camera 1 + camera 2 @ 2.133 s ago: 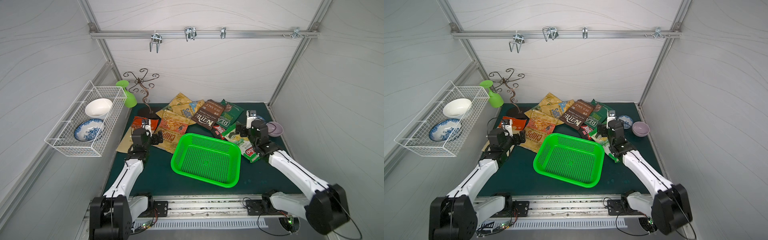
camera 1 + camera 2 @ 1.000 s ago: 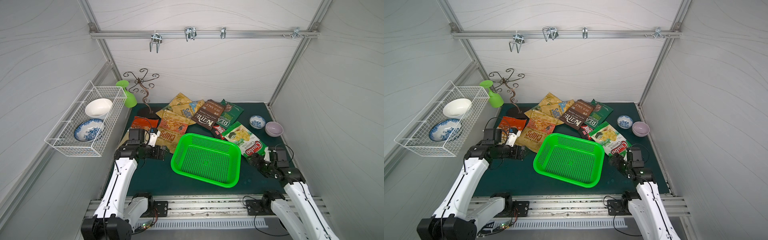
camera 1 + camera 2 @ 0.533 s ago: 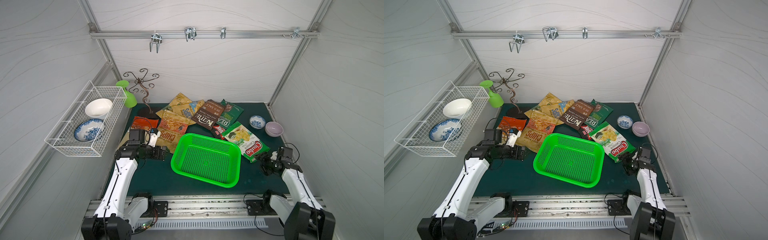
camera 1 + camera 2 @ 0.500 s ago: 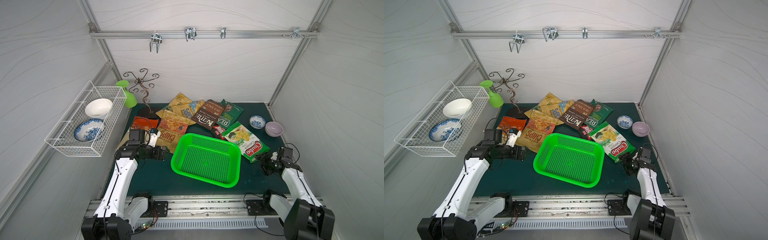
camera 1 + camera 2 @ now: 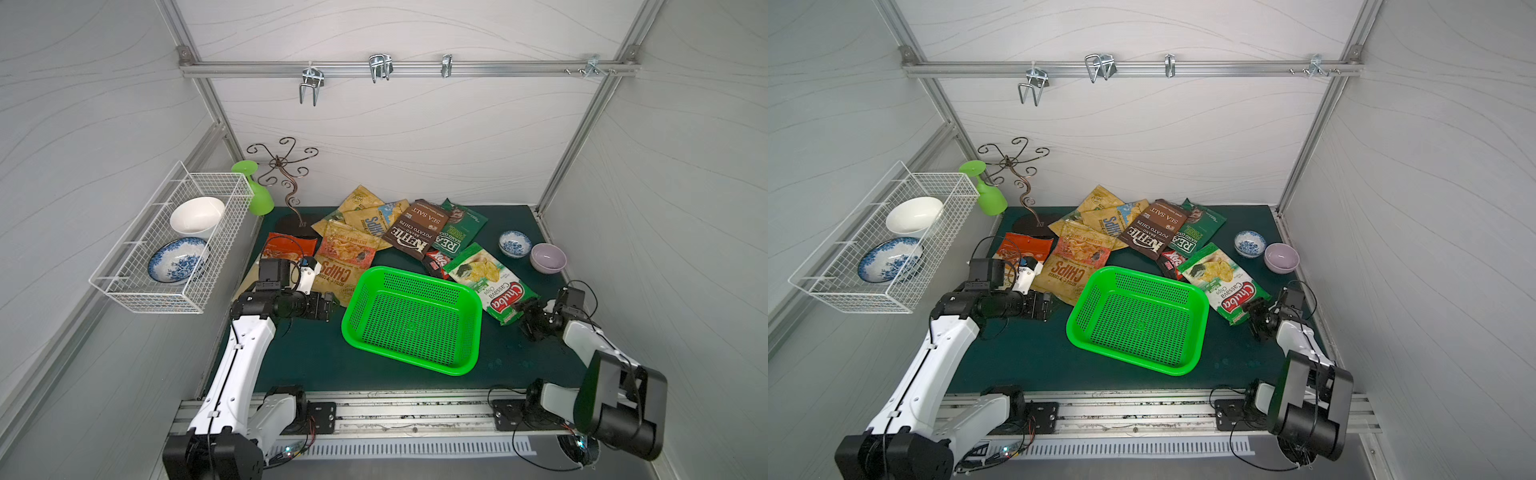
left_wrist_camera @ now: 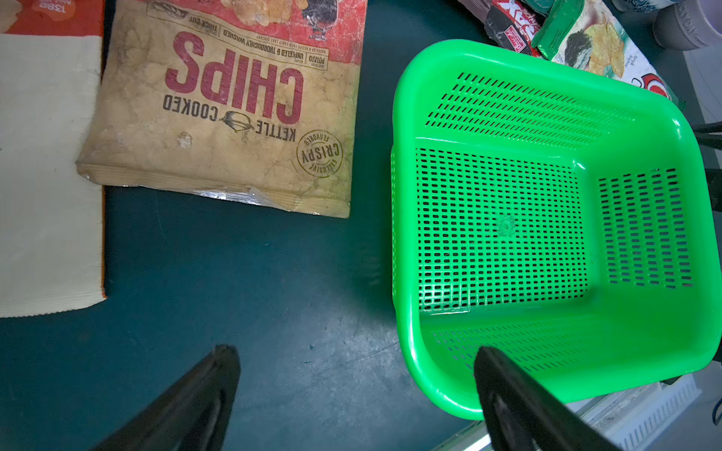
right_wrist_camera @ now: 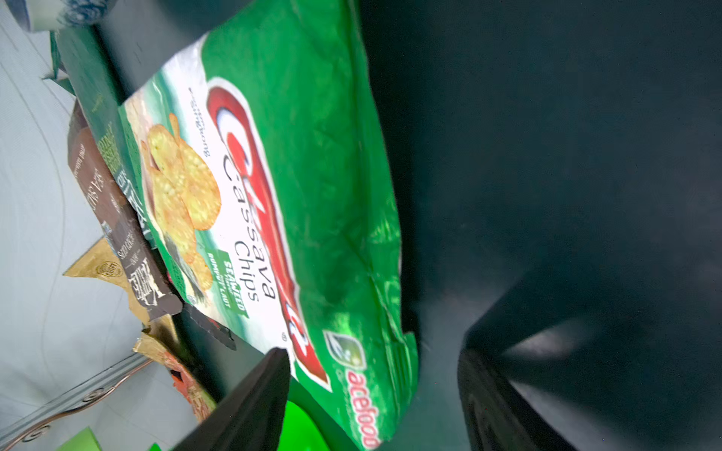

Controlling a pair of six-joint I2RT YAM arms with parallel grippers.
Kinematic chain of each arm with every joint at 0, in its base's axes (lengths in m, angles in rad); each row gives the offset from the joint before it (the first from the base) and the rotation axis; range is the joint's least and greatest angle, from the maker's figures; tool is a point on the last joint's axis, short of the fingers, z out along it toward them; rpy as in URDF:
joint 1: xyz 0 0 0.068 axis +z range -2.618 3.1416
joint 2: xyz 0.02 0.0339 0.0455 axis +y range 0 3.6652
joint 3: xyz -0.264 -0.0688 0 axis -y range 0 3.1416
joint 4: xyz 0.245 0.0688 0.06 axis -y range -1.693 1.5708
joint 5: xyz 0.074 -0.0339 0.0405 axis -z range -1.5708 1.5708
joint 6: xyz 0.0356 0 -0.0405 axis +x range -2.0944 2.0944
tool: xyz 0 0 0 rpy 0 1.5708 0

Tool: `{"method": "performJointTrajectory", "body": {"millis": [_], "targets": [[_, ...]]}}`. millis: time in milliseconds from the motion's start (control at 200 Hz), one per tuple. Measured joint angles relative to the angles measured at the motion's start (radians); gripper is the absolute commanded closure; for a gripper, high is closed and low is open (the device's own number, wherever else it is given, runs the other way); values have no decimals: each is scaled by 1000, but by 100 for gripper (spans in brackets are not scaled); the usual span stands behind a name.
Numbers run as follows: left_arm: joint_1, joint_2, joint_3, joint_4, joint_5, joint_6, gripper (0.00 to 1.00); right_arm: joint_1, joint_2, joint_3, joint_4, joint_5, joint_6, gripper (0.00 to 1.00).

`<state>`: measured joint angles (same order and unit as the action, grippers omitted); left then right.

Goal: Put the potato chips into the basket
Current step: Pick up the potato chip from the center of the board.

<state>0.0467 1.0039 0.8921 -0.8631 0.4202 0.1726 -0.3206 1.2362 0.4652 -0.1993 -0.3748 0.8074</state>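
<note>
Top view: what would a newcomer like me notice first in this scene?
The bright green basket sits empty at the centre in both top views. Behind it sprawls a heap of potato chip bags. A white wire rack holding two bowls hangs on the side wall near the left arm.

— The basket [image 5: 411, 320]?
— Bright green, perforated, upright and empty on the worktop [image 5: 316, 357], between the left gripper [image 5: 330, 306] and the right gripper [image 5: 523, 316].
— The chips?
— Flat, crinkled bags. The green-white Chuba bag [image 5: 490, 282] lies just ahead of the right gripper, the tan CHIPS bag [image 5: 345, 266] just beyond the left gripper, and the brown Kettle bag [image 5: 417, 232] overlaps others farther off.
</note>
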Motion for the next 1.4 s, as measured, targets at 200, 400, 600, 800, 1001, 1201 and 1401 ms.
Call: {"method": "performJointTrajectory", "body": {"millis": [200, 400, 600, 800, 1001, 1201, 1401], "targets": [[0, 0, -3, 0, 0, 0, 2, -3, 82, 16, 95, -38, 18, 37], [0, 0, -3, 0, 0, 0, 2, -3, 93, 16, 124, -45, 14, 40], [0, 0, -3, 0, 0, 0, 2, -3, 124, 16, 153, -55, 6, 58], [0, 0, -3, 0, -1, 0, 2, -3, 113, 17, 158, -53, -10, 89], [0, 2, -5, 8, -5, 0, 2, -3, 3, 25, 81, -39, -41, 94], [0, 8, -8, 8, -13, 0, 2, -2, -141, 86, -43, -26, -75, 99], [0, 13, -8, 8, -18, 0, 2, 14, -275, 155, -158, -14, -100, 100]]}}
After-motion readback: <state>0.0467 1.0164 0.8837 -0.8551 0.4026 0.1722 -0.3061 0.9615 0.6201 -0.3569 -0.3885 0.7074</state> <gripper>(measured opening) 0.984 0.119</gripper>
